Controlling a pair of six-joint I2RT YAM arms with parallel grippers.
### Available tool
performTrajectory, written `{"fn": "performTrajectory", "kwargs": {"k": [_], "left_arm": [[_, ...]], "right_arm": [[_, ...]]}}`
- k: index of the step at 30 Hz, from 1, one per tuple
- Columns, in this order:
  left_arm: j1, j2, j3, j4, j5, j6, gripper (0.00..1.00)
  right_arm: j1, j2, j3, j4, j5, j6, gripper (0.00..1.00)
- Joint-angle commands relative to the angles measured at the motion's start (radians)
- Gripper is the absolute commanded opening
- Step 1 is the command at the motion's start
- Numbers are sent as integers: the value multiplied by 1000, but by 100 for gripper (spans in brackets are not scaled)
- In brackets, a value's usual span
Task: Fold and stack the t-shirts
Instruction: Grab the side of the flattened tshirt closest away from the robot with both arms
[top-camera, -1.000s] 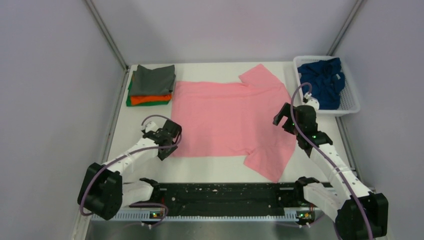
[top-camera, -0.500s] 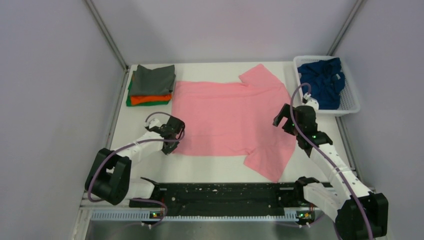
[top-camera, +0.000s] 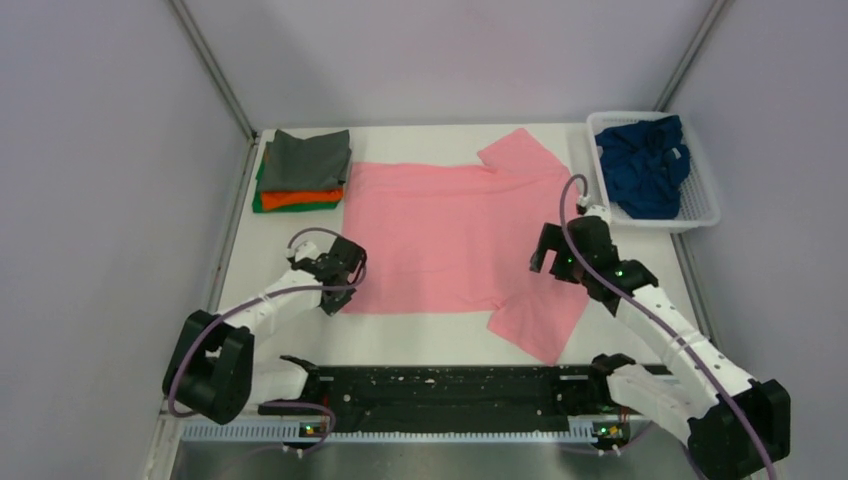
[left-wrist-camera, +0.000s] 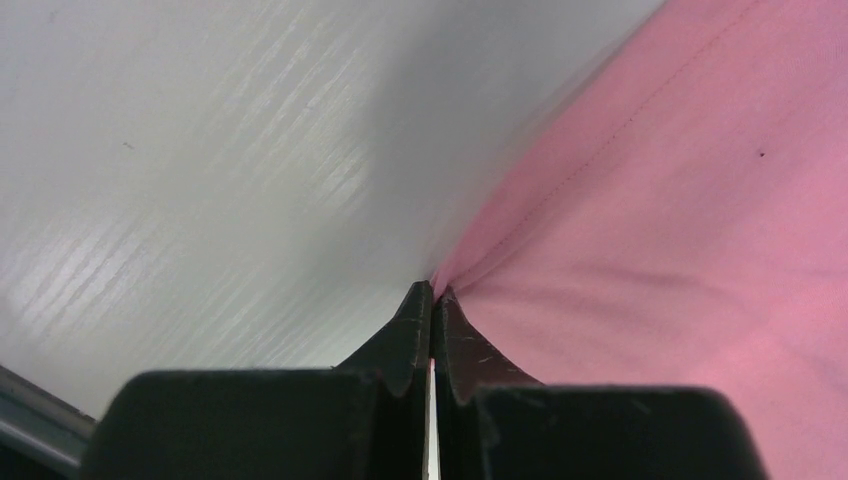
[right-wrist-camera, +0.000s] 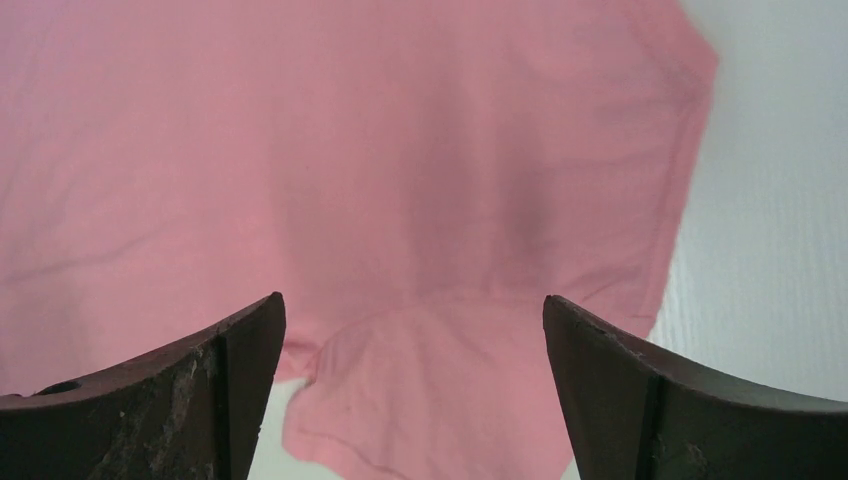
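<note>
Where the left end effector (left-wrist-camera: 432, 292) grips, the pink t-shirt (left-wrist-camera: 660, 250) puckers.

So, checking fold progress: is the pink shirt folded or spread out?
Spread. The pink shirt lies flat on the table, both sleeves out; the left gripper is shut on its edge.

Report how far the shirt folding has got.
Done: dark grey t-shirt, orange t-shirt and green t-shirt lie folded and stacked far left. In hand: the pink t-shirt lies flat, left pincer shut on its near-left corner, right pincer open above its sleeve. Left: the navy t-shirt, crumpled in the basket.
</note>
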Motion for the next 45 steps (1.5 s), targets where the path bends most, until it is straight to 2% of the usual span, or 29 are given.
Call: {"fn": "performTrajectory", "kwargs": {"k": [1,3,8,14,20,24,28,30,32,35,41,45], "left_arm": [[5,-96,-27,-54,-25,11,0],[6,-121,-34,-57,-51,15,0],[7,-126,-29,-63,-78,20,0],[7,-122,-42,-47,-61,24,0],[7,-151,-70,-19,-65,30,0],[7,-155,-72,-15,-59,30,0],[8,-158,-81,-2,-56,29,0],[9,-157,-81,-3,-55,29,0],[8,-153,-75,-9,-54,29,0],[9,-160,-64,-44,-52,16,0],[8,-250,-95,-147,-11,-28,0],[8,-298,-127,-182,41,-38,0]], "right_arm": [[170,2,58,-205,-53,-29,98],[208,5,50,-282,-101,-24,97],[365,27,42,-487,-74,85,95],[551,96,-23,-524,-75,261,90],[556,172,-101,-418,-46,301,80],[555,227,-136,-295,-72,300,71],[555,267,-159,-236,-61,305,56],[556,265,-158,-237,-39,310,41],[556,249,-157,-255,-23,316,21],[556,200,-139,-326,-40,330,1],[556,43,-105,-512,-108,367,0],[556,-23,-115,-577,-149,385,0]]}}
